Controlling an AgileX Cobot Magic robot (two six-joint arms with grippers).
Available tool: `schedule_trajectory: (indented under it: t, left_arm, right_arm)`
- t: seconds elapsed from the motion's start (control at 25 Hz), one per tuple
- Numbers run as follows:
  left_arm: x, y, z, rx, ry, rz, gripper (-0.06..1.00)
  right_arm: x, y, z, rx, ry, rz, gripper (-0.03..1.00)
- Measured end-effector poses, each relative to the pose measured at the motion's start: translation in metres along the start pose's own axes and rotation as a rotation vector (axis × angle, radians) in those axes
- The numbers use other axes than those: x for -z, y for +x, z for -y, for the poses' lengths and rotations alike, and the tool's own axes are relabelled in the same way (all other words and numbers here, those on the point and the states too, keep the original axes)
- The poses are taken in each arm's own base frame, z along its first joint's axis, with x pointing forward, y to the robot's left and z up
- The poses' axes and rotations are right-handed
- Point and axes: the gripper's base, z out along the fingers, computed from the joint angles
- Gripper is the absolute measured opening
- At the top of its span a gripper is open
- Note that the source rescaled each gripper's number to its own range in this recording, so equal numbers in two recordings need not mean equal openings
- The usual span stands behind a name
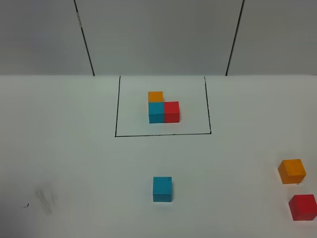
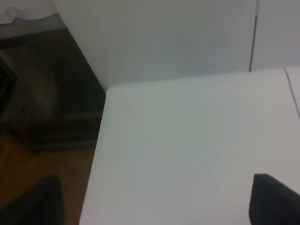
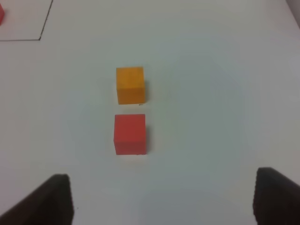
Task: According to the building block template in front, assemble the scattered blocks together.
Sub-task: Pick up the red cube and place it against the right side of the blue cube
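The scattered blocks (image 1: 162,189) lie on the white table (image 1: 74,148) in front of the building block template (image 1: 163,110), an L of touching orange, cyan-blue and red cubes inside a thin black rectangle (image 1: 117,106). The loose cyan-blue cube (image 1: 162,190) stands alone near the middle, well apart from the loose orange cube (image 1: 292,171) and loose red cube (image 1: 303,207), which sit near each other but apart at the right edge. The left gripper (image 2: 154,201) is spread wide over bare table near its corner, holding nothing; the right gripper (image 3: 164,199) is likewise spread and empty, with the orange and red cubes beyond its fingertips.
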Motion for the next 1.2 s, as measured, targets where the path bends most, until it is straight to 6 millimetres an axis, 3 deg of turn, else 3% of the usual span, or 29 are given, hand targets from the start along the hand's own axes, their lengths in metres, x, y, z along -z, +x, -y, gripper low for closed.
schedule_trajectory:
  t: [0.16,0.28,0.56,0.8,1.2]
  left_arm:
    - [0.047,0.051,-0.008,0.105,0.075,0.111,0.76]
    - [0.063,0.085,-0.002,0.134,0.189,0.213,0.74]
    - [0.053,0.159,0.025,0.059,0.376,0.236,0.73]
    - [0.048,0.192,0.030,0.090,0.384,0.269,0.72]
    - [0.024,0.212,0.041,0.080,0.398,0.131,0.72]
  right_arm:
    - [0.000,0.000,0.000,0.000,0.000,0.000,0.61]
    - [0.000,0.000,0.000,0.000,0.000,0.000,0.61]
    - [0.000,0.000,0.000,0.000,0.000,0.000,0.61]
    - [0.000,0.000,0.000,0.000,0.000,0.000,0.61]
    - [0.000,0.000,0.000,0.000,0.000,0.000,0.61]
